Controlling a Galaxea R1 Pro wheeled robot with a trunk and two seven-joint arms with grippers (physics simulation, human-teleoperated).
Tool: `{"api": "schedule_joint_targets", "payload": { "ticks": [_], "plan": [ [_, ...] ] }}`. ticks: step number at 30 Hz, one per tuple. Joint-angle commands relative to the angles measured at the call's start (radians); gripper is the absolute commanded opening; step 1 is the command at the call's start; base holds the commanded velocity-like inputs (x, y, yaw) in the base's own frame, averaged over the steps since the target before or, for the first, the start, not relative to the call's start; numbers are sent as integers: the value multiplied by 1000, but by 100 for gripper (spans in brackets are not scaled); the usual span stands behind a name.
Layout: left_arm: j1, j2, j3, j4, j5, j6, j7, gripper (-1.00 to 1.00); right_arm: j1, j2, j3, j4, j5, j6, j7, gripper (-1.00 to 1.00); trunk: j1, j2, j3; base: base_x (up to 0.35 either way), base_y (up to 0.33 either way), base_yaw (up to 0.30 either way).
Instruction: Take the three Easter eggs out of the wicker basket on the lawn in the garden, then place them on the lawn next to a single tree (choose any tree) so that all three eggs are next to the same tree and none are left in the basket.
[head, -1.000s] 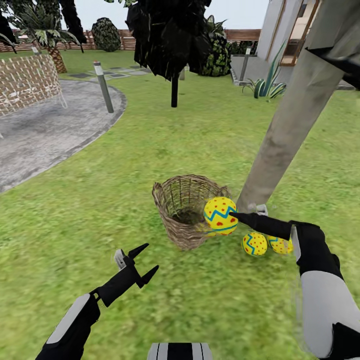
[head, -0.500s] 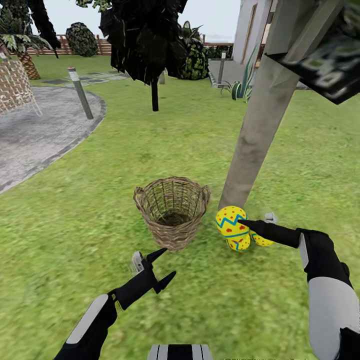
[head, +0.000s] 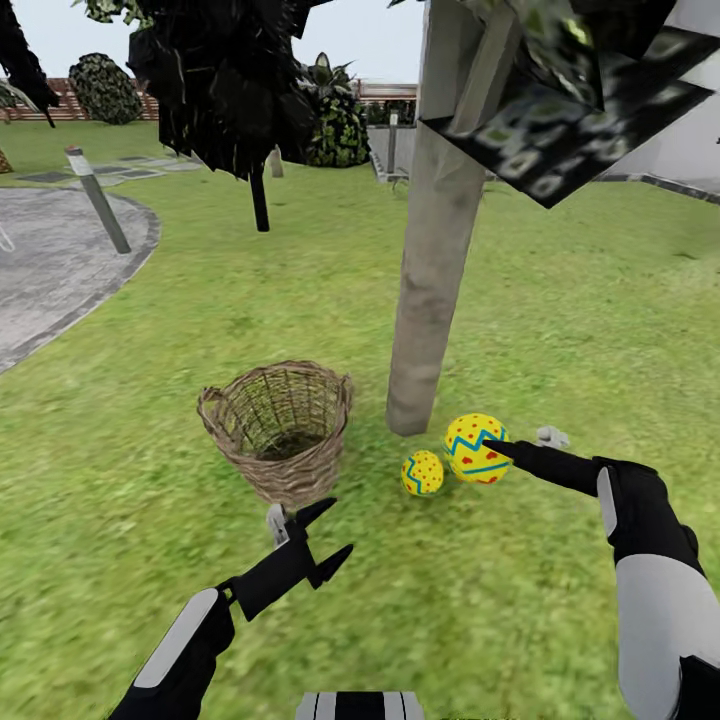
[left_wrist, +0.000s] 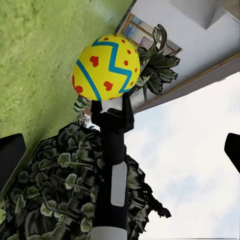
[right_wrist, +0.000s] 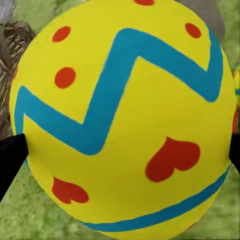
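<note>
Head view looks down over a bright green lawn (head: 560, 330) in a garden, with both robot arms reaching forward. Near the middle stands a round brown wicker basket (head: 277, 428), upright on the grass, and nothing can be made out in the part of its interior that shows. Just beside it rises the pale grey-beige trunk of a tree (head: 432, 240), with dark angular leaf clumps overhead. The right pincer (head: 522, 448) is closed on a yellow Easter egg (head: 476, 448) with red marks and a blue zigzag band, holding it by the foot of the trunk; whether the egg touches the grass cannot be told. A second egg (head: 422, 473) of the same pattern lies on the grass just beside the held one, near the trunk's base. The left pincer (head: 318, 535) sits near the basket on the robot's side, its two black fingers spread apart and holding nothing. A grey paved patio (head: 50, 265) with a short post lies off to the left, and a thin dark-trunked tree stands farther back. Right wrist view shows the held egg (right_wrist: 125, 120) very close, gripped between black fingertips (right_wrist: 10, 160) at either side. Left wrist view shows that same egg (left_wrist: 106, 65) clamped at the end of the right arm, with a leafy bush and a white house beyond.
</note>
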Motion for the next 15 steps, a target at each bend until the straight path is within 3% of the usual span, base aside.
{"api": "schedule_joint_targets", "payload": {
  "ticks": [1, 3, 9, 12, 15],
  "plan": [
    [-1, 0, 0, 1, -4, 2, -6, 100, 0, 0, -3, -1, 10, 3, -5, -100, 0, 0, 0, 0, -334, -199],
    [-1, 0, 0, 1, -4, 2, -6, 100, 0, 0, -3, -1, 11, 1, -49, -100, 0, 0, 1, 0, -334, -73],
    [-1, 0, 1, 1, -4, 2, -5, 100, 0, 0, -2, -9, 17, 1, -82, -100, 0, 0, 1, 0, -334, 2],
    [-1, 0, 1, 1, -4, 2, -5, 100, 1, 1, -1, -6, 16, 0, -143, -100, 0, 0, 1, 0, -334, 198],
    [-1, 0, 0, 1, -4, 2, -4, 100, 1, 2, 1, -1, 20, -31, -161, -100, 0, 0, 1, 0, -334, 279]
  ]
}}
